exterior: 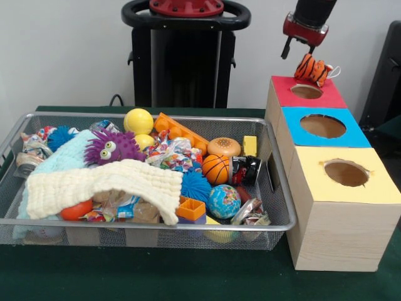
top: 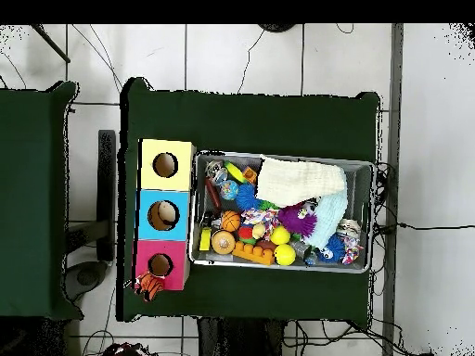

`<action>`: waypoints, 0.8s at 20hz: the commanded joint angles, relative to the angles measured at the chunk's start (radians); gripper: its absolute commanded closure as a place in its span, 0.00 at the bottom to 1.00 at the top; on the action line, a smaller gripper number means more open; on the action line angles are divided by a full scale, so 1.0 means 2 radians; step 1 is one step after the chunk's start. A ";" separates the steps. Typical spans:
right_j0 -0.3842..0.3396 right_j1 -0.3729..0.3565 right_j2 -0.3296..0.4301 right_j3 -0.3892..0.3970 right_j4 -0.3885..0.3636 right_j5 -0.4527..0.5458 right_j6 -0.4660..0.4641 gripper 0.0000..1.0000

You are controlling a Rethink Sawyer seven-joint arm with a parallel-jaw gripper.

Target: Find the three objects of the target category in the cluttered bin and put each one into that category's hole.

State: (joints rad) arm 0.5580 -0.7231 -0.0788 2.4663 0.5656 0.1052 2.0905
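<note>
Green tabletop: open, empty jaws hang behind the tiger toy (exterior: 312, 69) at the red box (exterior: 328, 95).

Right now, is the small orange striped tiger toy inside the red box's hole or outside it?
Outside. The orange striped tiger toy sits above the far rim of the red-topped box, its round hole showing empty.

One wooden box row holds three round holes: one in the red top (exterior: 307, 91) nearest the robot claw (exterior: 299, 50), one in the blue top (exterior: 322, 126), one in the yellow top (exterior: 346, 173) farthest from the claw. One striped orange tiger plush (exterior: 312, 69) sits in front of the claw. One wire mesh bin (exterior: 276, 219) holds two yellow balls (exterior: 138, 121), one orange basketball (exterior: 216, 168), one purple fuzzy monster (exterior: 113, 147).
</note>
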 commanded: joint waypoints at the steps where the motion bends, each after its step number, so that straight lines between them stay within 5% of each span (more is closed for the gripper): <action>1: -0.016 0.006 0.049 -0.056 0.014 -0.031 0.111 0.00; 7: -0.013 0.007 0.050 -0.058 0.013 -0.032 0.109 0.00; 16: -0.059 -0.014 0.116 -0.038 0.017 -0.069 0.147 0.00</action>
State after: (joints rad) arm 0.5136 -0.7321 0.0026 2.4665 0.5658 0.0849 2.0905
